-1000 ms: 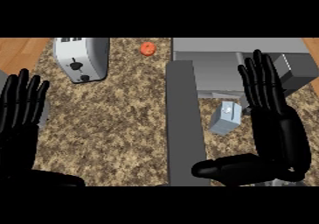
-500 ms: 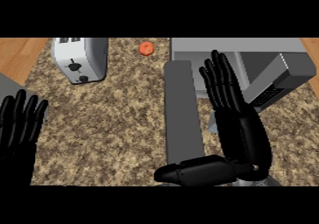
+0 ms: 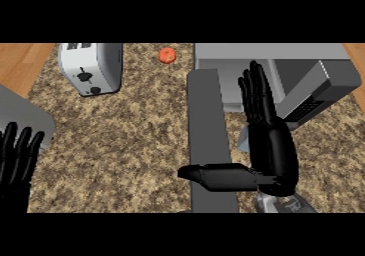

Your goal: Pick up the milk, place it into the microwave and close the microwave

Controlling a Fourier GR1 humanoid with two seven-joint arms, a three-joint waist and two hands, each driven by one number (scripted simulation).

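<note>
Speckled counter (image 3: 133,135), right hand (image 3: 270,145) flat, fingers straight

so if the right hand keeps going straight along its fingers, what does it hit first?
Probably the microwave. The right hand is open, its fingertips pointing up the view into the open front, just right of the door. The view does not settle its height, so it might pass above it.

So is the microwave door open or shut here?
Open: the microwave door swings out over the counter, beside the flat right hand.
</note>
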